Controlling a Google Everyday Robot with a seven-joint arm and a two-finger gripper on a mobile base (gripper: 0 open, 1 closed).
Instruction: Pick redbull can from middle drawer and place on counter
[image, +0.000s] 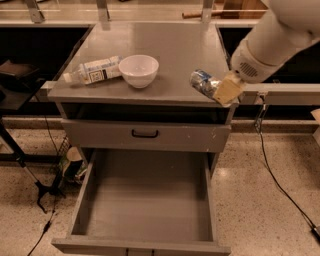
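My gripper is shut on the redbull can, a slim silver-and-blue can held tilted on its side. It hovers just above the right front part of the counter. The white arm comes in from the upper right. The middle drawer is pulled wide open below, and its flat grey floor holds nothing.
A white bowl and a white-labelled plastic bottle lying on its side sit on the counter's left front. A shut drawer front with a black loop handle lies under the counter. A cable runs over the floor at the right.
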